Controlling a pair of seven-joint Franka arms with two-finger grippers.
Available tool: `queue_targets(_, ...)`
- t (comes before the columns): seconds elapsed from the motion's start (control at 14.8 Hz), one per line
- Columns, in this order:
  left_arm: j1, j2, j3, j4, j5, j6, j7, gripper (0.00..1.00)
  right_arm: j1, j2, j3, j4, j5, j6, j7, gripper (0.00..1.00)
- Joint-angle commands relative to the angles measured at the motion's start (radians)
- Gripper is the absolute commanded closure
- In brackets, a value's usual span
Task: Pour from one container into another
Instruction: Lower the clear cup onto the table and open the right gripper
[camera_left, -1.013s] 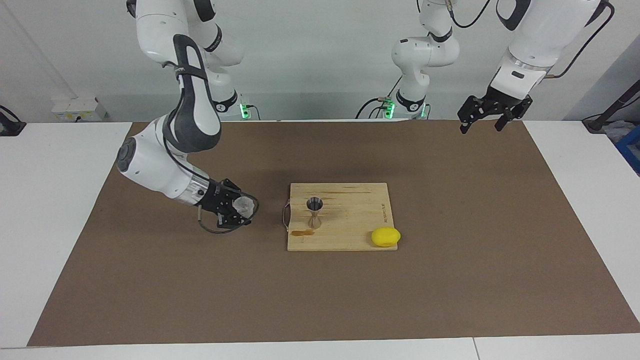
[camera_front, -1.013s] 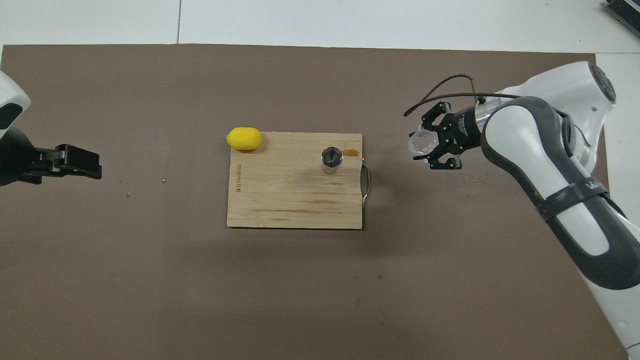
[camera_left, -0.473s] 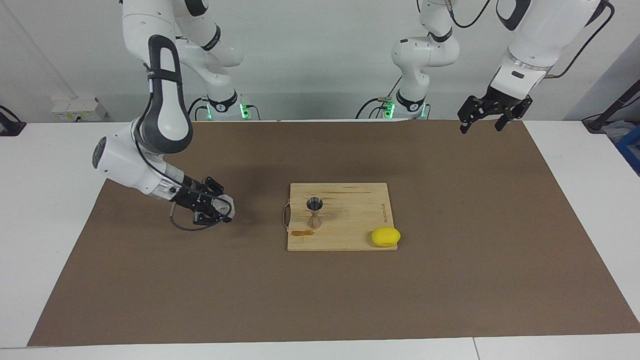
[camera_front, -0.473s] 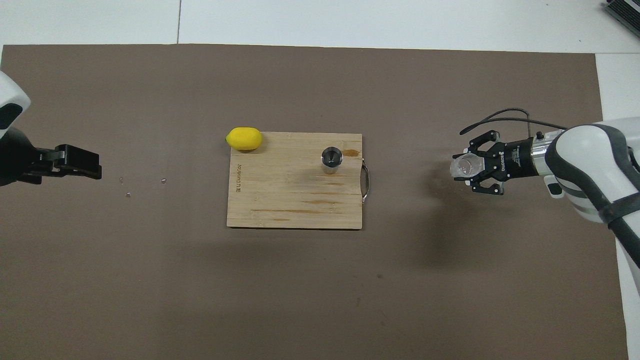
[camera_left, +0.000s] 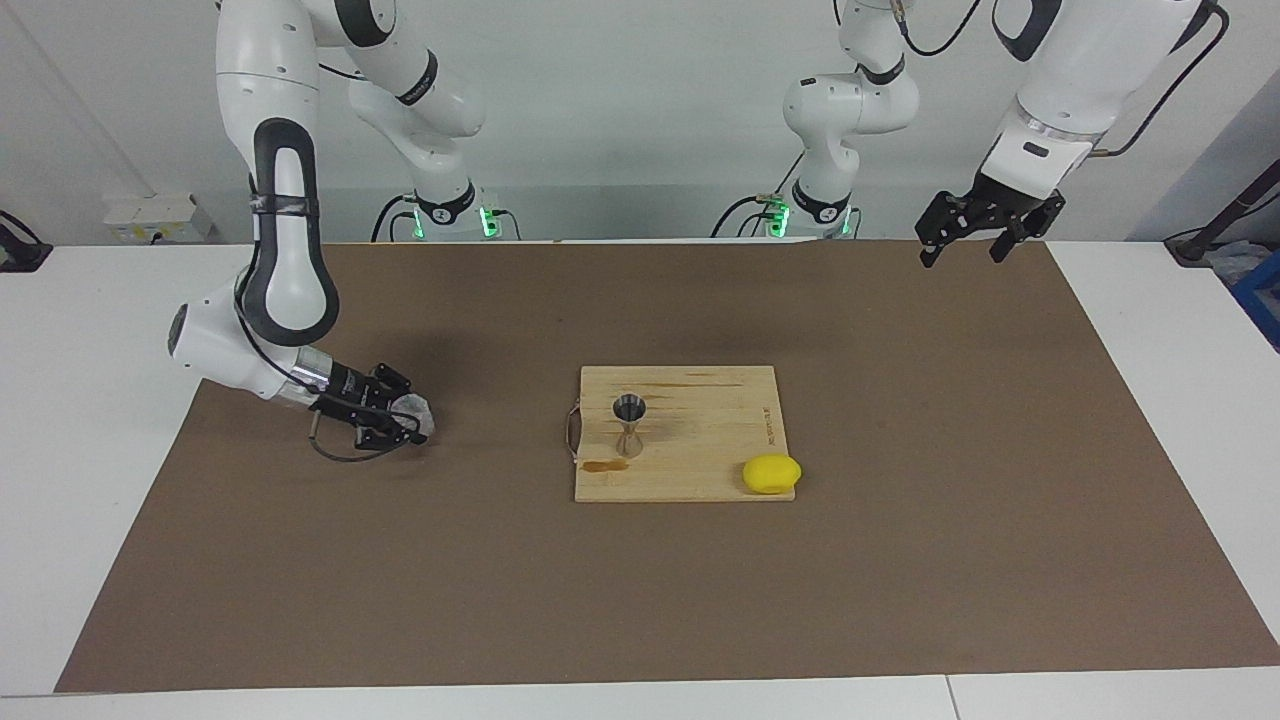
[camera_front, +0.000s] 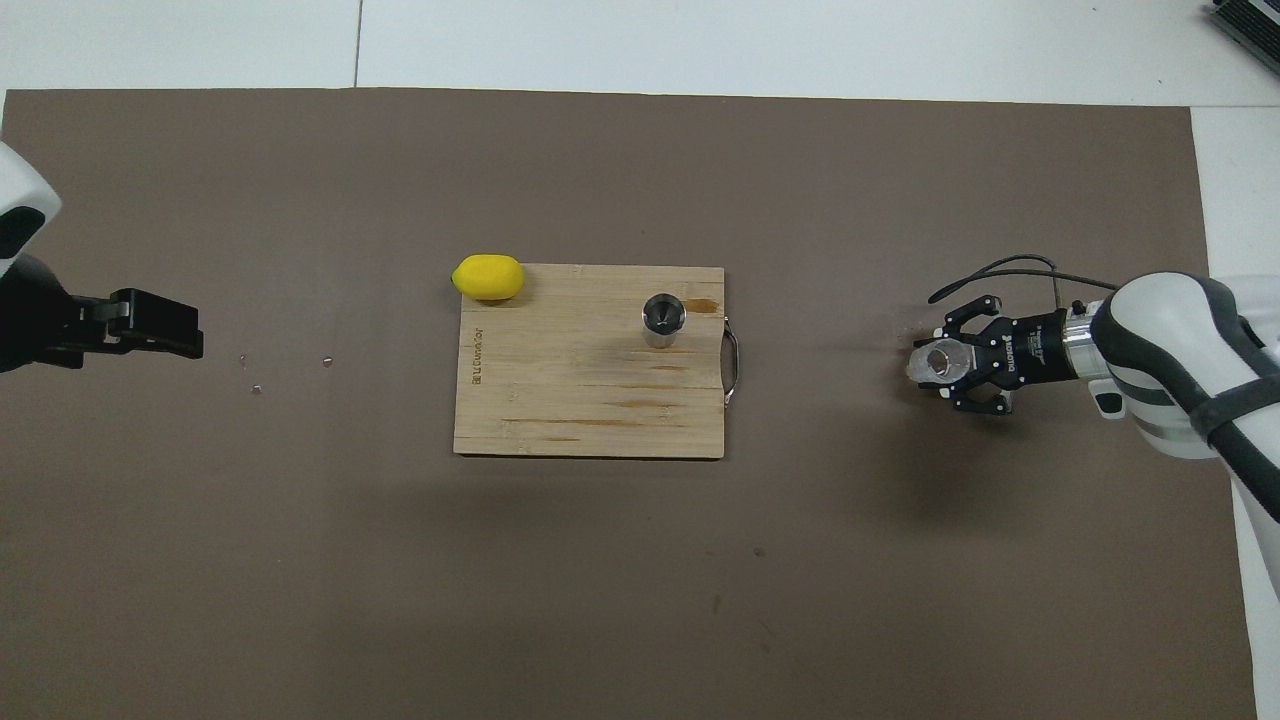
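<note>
A: The right gripper (camera_left: 412, 425) is down low over the brown mat (camera_left: 900, 560), toward the right arm's end of the worktop (camera_left: 100, 400), well apart from the cutting board (camera_left: 700, 470).

B: And its fingers are closed on the clear cup (camera_left: 414, 417). From overhead the cup (camera_front: 937, 363) sits between them with its round mouth showing, the gripper (camera_front: 945, 368) reaching in from the side.

A: Whether the cup's base touches the mat, neither view settles. It is very close to the surface.

B: The steel jigger (camera_left: 629, 424) stands upright on the board, near the edge with the metal handle (camera_left: 571, 432). The overhead view looks straight into its top cone (camera_front: 663, 316).

A: There is a brownish wet patch (camera_left: 604, 465) on the wood just beside the jigger, at the corner farther from the robots.

B: 1 yellow lemon (camera_left: 771, 474) lies at the board's other corner farther from the robots, toward the left arm's end, overhanging the edge.

A: The left gripper (camera_left: 967, 249) waits high over the mat's edge at its own end, fingers spread wide and holding nothing.

B: Overhead, only its dark tip (camera_front: 160, 325) pokes in from the side.
</note>
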Motion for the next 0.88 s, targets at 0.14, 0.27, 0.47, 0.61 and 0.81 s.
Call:
queue_targets(0.14, 0.016, -0.021, -0.007, -0.015, -0.011, -0.001, 0.004, 0.00, 0.002, -0.016, 0.013, -0.048, 0.030, 0.081, -0.020, 0.17)
queue_targets(0.27, 0.016, -0.021, -0.007, -0.015, -0.011, -0.002, 0.004, 0.00, 0.002, -0.019, 0.013, -0.048, 0.029, 0.080, -0.020, 0.05)
queue_targets(0.47, 0.016, -0.021, -0.007, -0.015, -0.010, -0.002, 0.004, 0.00, 0.007, -0.054, 0.013, -0.048, 0.024, 0.069, -0.012, 0.01)
queue_targets(0.61, 0.016, -0.021, -0.007, -0.015, -0.011, -0.002, 0.004, 0.00, 0.007, -0.091, 0.011, -0.048, 0.012, 0.060, -0.009, 0.01)
queue_targets(0.81, 0.016, -0.021, -0.007, -0.015, -0.011, -0.002, 0.004, 0.00, 0.008, -0.155, 0.013, -0.047, -0.069, 0.035, -0.009, 0.01)
